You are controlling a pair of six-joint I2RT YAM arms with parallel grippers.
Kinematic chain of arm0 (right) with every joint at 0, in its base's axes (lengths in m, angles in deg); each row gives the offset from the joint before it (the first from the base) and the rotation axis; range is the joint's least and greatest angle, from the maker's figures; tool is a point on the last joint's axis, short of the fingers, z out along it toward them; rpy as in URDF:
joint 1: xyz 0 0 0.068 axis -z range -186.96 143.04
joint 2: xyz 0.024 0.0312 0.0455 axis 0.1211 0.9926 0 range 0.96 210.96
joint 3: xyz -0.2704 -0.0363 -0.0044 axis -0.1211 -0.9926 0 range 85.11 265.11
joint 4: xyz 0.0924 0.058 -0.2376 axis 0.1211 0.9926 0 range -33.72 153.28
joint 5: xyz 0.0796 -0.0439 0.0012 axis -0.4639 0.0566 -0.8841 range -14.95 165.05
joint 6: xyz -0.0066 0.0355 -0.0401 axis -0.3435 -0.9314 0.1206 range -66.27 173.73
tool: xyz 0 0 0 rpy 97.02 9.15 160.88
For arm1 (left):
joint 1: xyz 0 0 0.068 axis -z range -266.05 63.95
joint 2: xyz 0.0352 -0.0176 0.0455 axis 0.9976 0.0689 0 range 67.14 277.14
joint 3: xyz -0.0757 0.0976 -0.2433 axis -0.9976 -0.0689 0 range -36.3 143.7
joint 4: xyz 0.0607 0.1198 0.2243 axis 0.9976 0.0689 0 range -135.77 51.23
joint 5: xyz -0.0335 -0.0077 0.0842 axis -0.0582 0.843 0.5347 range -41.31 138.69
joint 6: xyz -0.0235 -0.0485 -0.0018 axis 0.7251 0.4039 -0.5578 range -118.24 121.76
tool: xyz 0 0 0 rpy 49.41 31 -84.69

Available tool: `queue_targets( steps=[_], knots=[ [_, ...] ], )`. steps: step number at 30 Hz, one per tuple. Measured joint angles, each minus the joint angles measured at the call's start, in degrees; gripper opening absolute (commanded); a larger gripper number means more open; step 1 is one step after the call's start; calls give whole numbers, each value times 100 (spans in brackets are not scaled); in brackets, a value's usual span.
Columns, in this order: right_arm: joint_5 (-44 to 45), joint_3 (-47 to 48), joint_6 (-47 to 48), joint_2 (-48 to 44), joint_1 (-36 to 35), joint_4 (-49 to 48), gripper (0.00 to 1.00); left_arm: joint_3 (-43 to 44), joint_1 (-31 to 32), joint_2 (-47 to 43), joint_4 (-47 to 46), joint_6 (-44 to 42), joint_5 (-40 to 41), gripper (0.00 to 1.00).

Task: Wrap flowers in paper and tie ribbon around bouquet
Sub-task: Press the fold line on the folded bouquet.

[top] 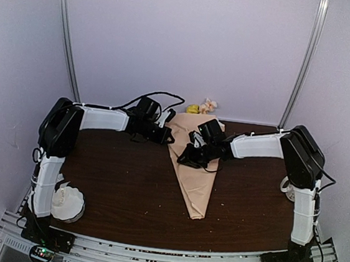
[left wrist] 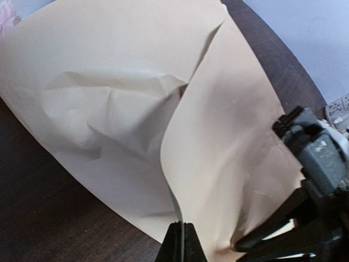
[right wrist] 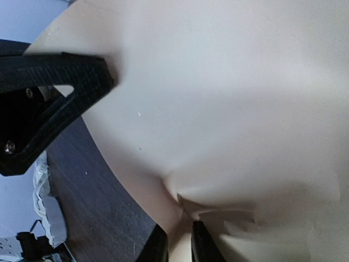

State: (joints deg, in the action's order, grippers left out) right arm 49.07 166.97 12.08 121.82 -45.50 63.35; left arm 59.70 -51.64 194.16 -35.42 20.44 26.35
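A peach-pink paper bouquet (top: 195, 194) lies flat on a dark wooden desk (top: 126, 182), its wide mouth pointing away from the robot and its narrow tail pointing back towards the arm bases. Small yellow and pale blossoms (top: 204, 105) poke out past the far rim. Both arms reach in from either side and meet over the wide upper half of the cone, apparently to keep the rolled sheet from springing open while the wrap is settled; nothing is tied around it yet. The left end effector (left wrist: 182, 239) sits at the cone's left edge with its fingertips pressed fully together. The curling edge of the outer flap (left wrist: 229, 164) runs straight down into that closed tip, so it appears to pinch the paper where one layer overlaps the other, holding the seam shut. The right end effector (right wrist: 179, 248) rests on top of the cone just below and beside the left one. Its fingers (right wrist: 203, 246) stand a narrow gap apart, and a puckered ridge of paper rises between them; whether they bite on that ridge cannot be told. The bouquet lies directly under both tools, touching each. A white scalloped bowl (top: 67, 202) sits well apart, near the left arm's base.
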Motion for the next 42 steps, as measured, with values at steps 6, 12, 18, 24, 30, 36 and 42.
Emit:
queue_targets(
  steps=[6,12,18,24,30,36,42],
  knots=[
    [9,-492,424,-560,-55,282,34,140,-227,341,188,-2,118,0],
    [35,-870,887,-750,-317,625,33,415,-278,664,435,-2,181,0],
    [306,-1554,1145,-1152,-763,798,29,570,-271,702,649,-15,238,0],
    [656,-2072,1180,-1622,-1154,944,25,686,-271,855,748,-37,267,0],
    [1075,-2275,1303,-1878,-1888,1340,21,758,-271,940,782,-50,264,0],
    [1069,-2745,1276,-2277,-2358,1832,20,785,-275,940,785,-111,262,0],
    [817,-2931,1279,-2944,-2275,2448,25,785,-278,940,785,-149,260,0]
  ],
)
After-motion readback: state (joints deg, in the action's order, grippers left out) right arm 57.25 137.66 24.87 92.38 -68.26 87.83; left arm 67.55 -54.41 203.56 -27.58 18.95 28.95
